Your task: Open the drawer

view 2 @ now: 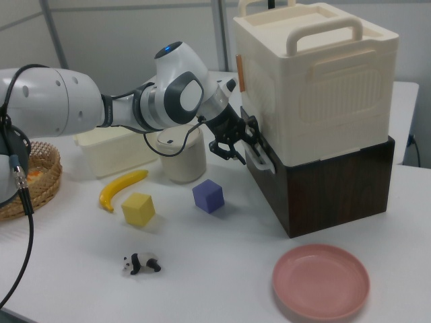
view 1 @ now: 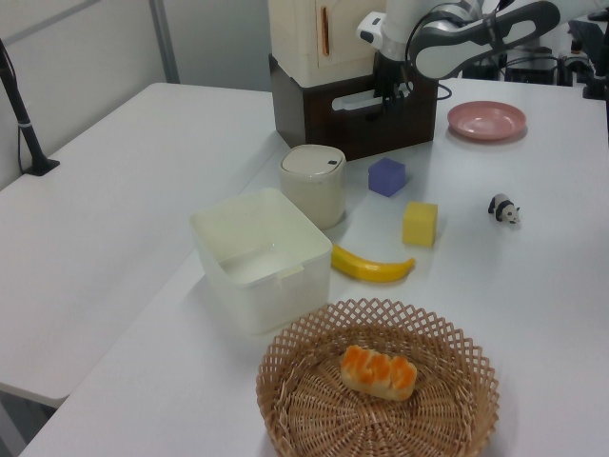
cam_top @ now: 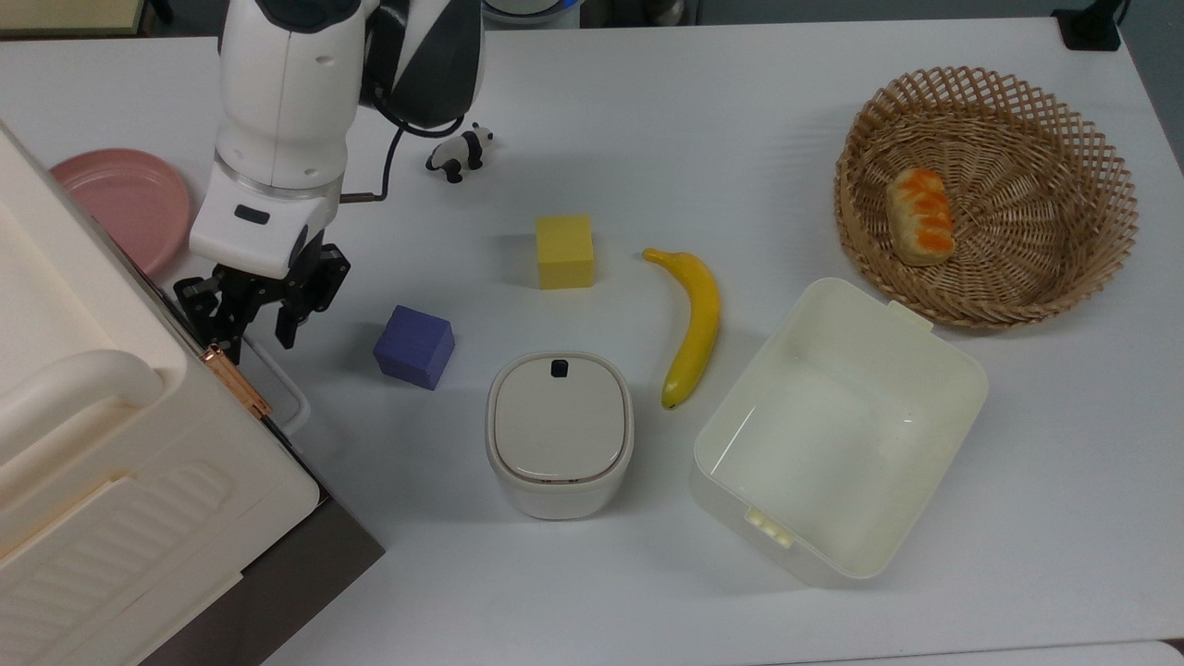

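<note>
The drawer (view 2: 316, 192) sits shut beneath the cream cabinet (view 2: 316, 81), its front mostly hidden from the top view. The gripper (cam_top: 248, 314) hangs at the white handle (cam_top: 282, 393), fingers (cam_top: 289, 324) spread apart around its upper end; actual contact is hard to make out.

a purple cube (cam_top: 414, 346), a yellow cube (cam_top: 565, 252) and a yellow banana (cam_top: 694, 324) were seen on the white table (cam_top: 703, 120). a pink plate (cam_top: 125, 205), a black-and-white panda figure (cam_top: 460, 153) and a tan woven basket (cam_top: 990, 194) were seen too. the drawer (view 2: 323, 195) front was shown dark brown, its handle (view 2: 259, 156) white.
</note>
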